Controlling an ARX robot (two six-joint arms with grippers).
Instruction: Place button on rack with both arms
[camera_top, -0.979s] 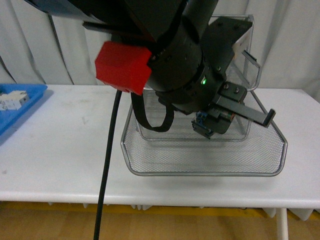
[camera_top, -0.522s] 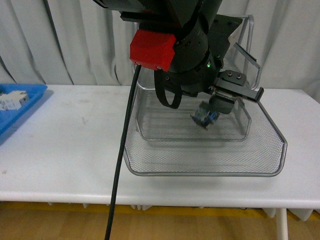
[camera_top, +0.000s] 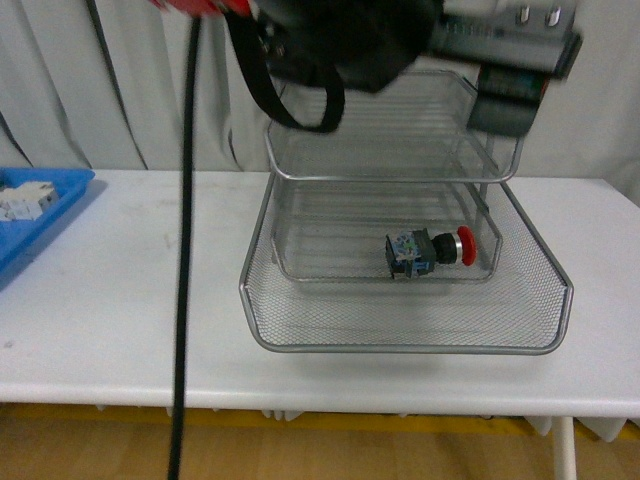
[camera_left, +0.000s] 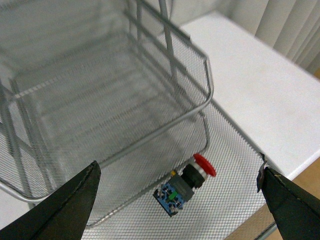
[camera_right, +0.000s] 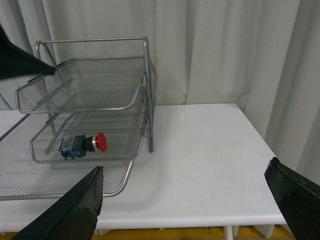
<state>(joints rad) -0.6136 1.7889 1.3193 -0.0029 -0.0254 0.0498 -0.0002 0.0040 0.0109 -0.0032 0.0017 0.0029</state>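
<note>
Front view looks onto the rack (camera_top: 400, 348), a silver three-tier tray of fine wire mesh with smooth tubular rims bent round at the corners. It stands on a matte white tabletop (camera_top: 120, 300). The bottom tier is the widest and flares toward the camera, while the two upper tiers are narrower and shallower. The button (camera_top: 428, 250) lies on its side inside the outline of the middle tier's rim. Its round, glossy red mushroom cap points to the robot's right, with a black collar behind it and then a boxy blue-green body. Through the layered mesh I cannot tell whether it rests on the middle tier or on the bottom one beneath. Nothing touches it.

Across the top of this view hangs a bulky black arm (camera_top: 340, 40) with a looped black strap. A round black cable (camera_top: 185, 250) drops straight down from it in front of the tabletop. At the far left edge sits a shallow blue plastic tray (camera_top: 45, 210) holding small white blocky parts.

From the left wrist, the left tool (camera_left: 179, 168) is high above the rack. Its two dark, wedge-shaped fingers (camera_left: 75, 200) are spread wide and grip nothing, and the button is seen far below between them. The right tool (camera_right: 183, 167) hovers off to the rack's side in front of the table's front edge, likewise spread wide and empty, with pleated pale curtains (camera_right: 225, 50) behind.
</note>
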